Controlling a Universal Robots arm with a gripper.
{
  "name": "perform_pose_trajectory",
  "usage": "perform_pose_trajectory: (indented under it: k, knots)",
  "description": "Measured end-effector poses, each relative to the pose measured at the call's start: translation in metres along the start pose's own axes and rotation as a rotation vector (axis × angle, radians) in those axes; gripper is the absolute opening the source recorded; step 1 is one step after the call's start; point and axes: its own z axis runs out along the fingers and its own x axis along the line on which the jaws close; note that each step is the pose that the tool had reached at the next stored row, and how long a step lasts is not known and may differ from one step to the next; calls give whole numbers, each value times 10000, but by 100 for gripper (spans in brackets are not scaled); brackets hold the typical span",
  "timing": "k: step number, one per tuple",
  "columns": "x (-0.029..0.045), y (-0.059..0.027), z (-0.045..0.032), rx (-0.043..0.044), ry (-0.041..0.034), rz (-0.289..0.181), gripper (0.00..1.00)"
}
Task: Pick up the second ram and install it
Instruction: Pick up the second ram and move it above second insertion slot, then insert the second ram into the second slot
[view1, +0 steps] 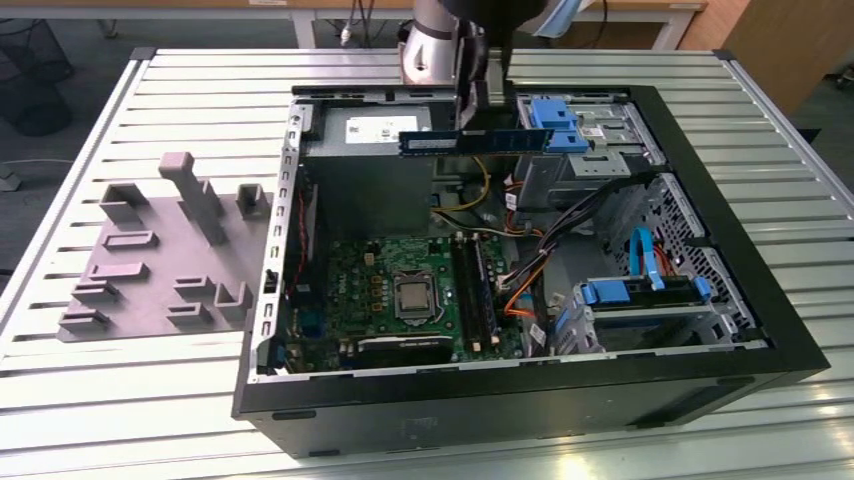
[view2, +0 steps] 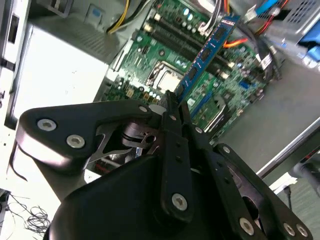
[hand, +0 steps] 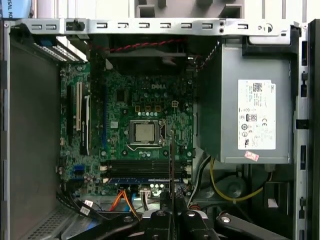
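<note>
Gripper (view2: 173, 102) clamps second ram (view2: 207, 52), prob. above mobo (hand: 125, 95)

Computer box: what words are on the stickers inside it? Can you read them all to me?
White label on the power supply: print too small to read.
Small pink sticker under that label: too blurred to read.
White sticker on the second ram, held in the gripper, in the exterior view: too small to read.
So nothing can be quoted.
</note>
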Motion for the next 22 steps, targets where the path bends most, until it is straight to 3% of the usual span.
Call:
perform_pose_trajectory:
  k: [17, 22]
  knots:
    - [-1, -30, 0, 0, 3, 6, 14]
    - [0, -30, 7, 4, 96, 548, 14]
